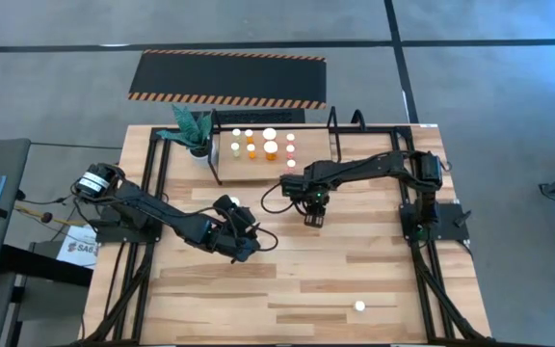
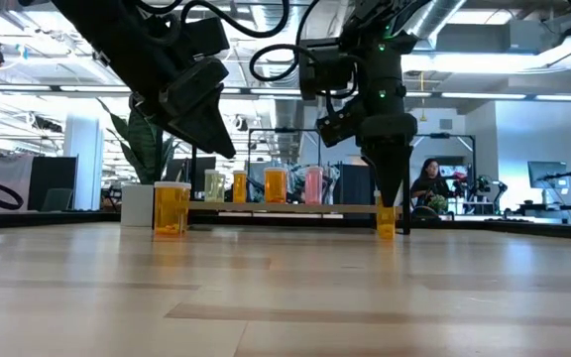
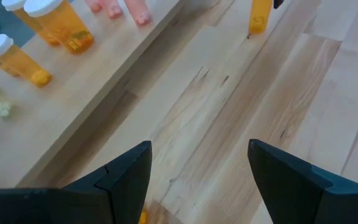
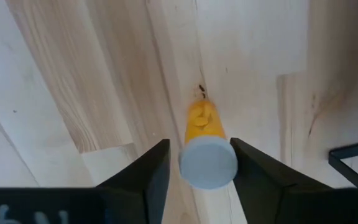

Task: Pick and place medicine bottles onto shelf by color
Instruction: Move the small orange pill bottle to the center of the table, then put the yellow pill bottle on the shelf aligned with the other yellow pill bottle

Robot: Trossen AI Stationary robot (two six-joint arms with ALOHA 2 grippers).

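A small orange medicine bottle with a white cap stands upright on its base on the table, in front of the shelf. My right gripper points straight down over it, open, one finger on each side of the cap. Several orange, yellow and pink bottles stand on the shelf board. My left gripper hangs open above the table's middle, slanting toward the shelf. A bigger orange bottle stands on the table below it.
A lone white-capped bottle stands near the table's front edge. A green plant in a white pot sits at the shelf's left end. A hazard-striped mat lies beyond the table. Black frame rails run along both sides. A person sits far behind.
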